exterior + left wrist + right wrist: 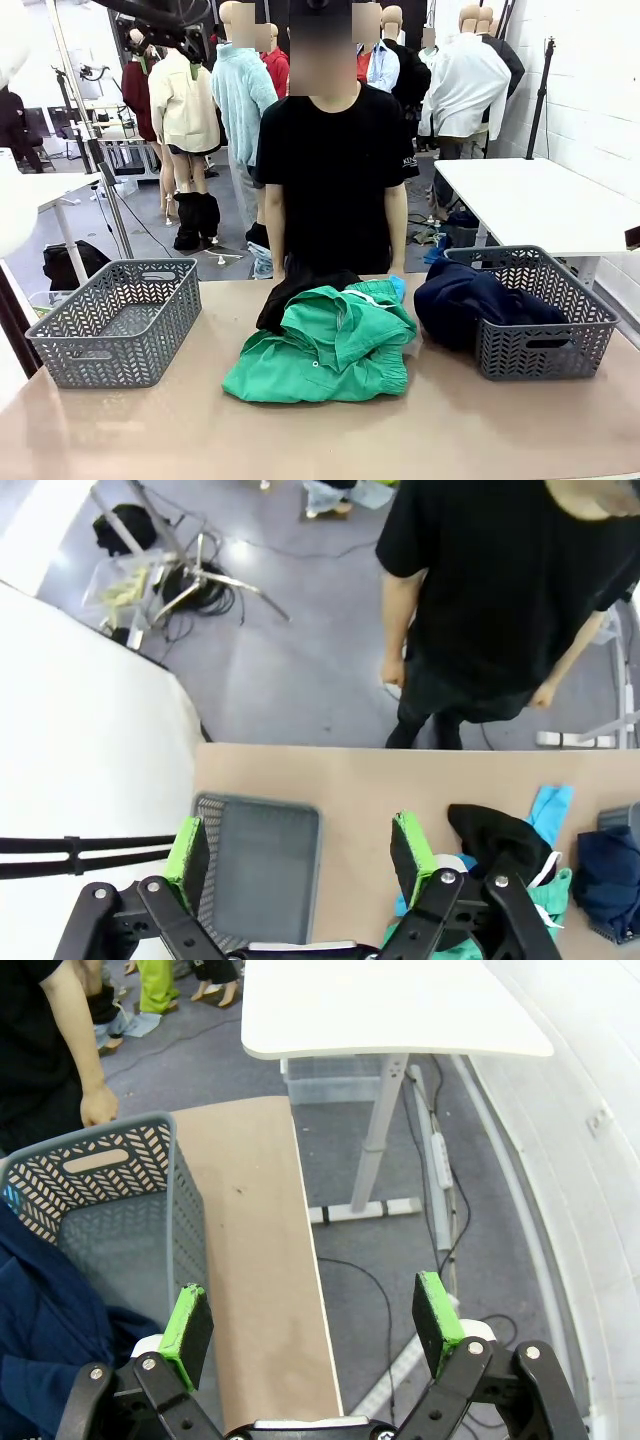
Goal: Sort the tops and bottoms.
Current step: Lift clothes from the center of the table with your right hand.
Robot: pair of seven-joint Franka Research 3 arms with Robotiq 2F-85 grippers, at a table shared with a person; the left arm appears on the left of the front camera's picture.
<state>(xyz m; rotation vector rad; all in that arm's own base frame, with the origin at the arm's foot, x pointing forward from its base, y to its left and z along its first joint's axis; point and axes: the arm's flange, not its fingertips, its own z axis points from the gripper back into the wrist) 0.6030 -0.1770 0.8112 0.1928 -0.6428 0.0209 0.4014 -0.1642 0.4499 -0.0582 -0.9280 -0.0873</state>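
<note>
Front view: on the tan surface (200, 430) we log a left basket (118, 320), grey and holding nothing, and a right basket (545, 320), with the pile between them in front of the person (335, 170). The green garment (325, 350) lies topmost and nearest us, crumpled. Its long axis runs roughly across the surface, from near left to far right. The black garment (295, 290) sticks out from under its far-left edge, toward the person. A small patch of the sky-blue shirt (397, 288) peeks out at the far-right corner of the pile. The navy garment (470, 300) drapes over the right basket's left wall, partly inside and partly bulging out toward the pile. The left wrist view looks down at a slant and adds more. Here the shirt is a narrow strip running from the black garment toward the surface's far edge, and we see the person's hands hanging at their sides. In this view the left gripper (300, 845) is spread wide with nothing between the pads, above the left basket. The right wrist view adds the navy cloth heaped inside the right basket, and a white table (390, 1005) beyond. The right gripper (312, 1325) is likewise spread wide and holds nothing, over the surface's right edge just beside that basket.
</note>
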